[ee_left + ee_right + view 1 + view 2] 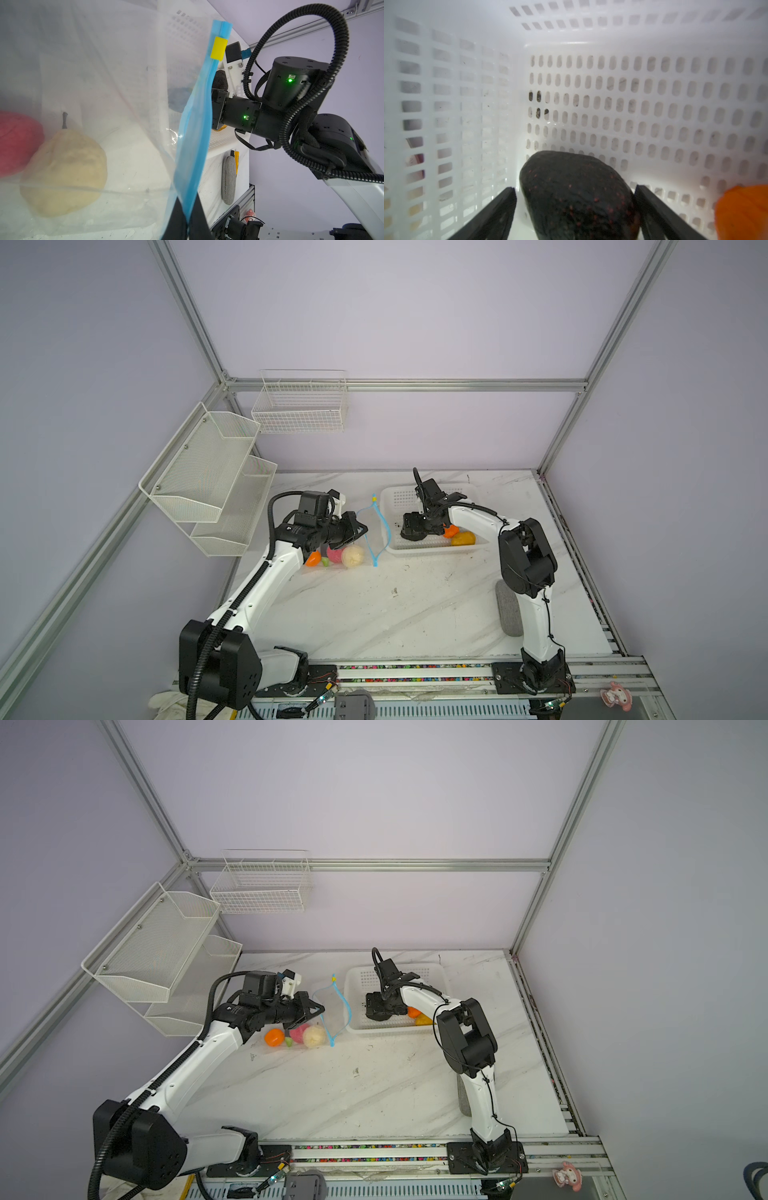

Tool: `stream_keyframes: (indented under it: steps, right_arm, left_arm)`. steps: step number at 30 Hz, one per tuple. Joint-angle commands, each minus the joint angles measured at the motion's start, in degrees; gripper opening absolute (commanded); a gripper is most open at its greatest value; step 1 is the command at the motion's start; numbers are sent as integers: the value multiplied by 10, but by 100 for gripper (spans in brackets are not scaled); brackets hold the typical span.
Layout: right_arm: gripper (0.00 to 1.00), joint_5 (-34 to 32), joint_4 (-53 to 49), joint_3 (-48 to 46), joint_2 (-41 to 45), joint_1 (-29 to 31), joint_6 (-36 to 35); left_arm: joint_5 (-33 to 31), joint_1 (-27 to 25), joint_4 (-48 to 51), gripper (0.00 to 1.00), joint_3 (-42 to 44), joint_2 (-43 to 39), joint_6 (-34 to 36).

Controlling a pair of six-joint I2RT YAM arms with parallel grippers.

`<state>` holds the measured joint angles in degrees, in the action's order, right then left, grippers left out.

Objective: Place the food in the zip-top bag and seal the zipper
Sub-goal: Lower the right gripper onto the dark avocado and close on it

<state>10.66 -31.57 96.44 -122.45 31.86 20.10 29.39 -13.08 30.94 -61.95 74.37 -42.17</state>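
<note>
- In both top views, the left claw (360, 531) is clamped on the blue zipper (387, 529) of the clear bag (365, 546), just left of the white basket (424, 551).
- The bag holds an orange fruit (313, 558), a pink ball (333, 554) and a pear (353, 556).
- The right claw (409, 535) reaches down into the basket, near an orange piece (450, 531) and a yellow-brown oval (463, 538).
- Left wrist view: the black fingers (176, 222) pinch the zipper, with a yellow slider (218, 48) at its far end.
- Right wrist view: the right claw stands wide open around a dark speckled lump (577, 197) on the basket floor.
</note>
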Motion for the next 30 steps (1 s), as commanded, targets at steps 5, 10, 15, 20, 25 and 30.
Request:
stream_keyframes:
  steps: [5,10,15,20,25,30]
  right_arm:
    - [91,22,22,36,-33,-2,14]
    - [90,29,32,54,-50,-2,19]
    - [89,15,25,79,-63,-2,21]
    - [89,11,26,89,-64,-2,22]
    - [88,2,17,97,-65,2,23]
    - [88,-94,-49,101,-51,15,6]
  left_arm:
    - [4,9,-10,0,23,-27,14]
    - [2,10,-7,0,25,-33,14]
    - [3,12,-7,0,25,-33,14]
    - [2,12,-7,0,26,-33,14]
    - [4,12,-6,0,26,-33,14]
    - [-2,14,-1,0,27,-40,16]
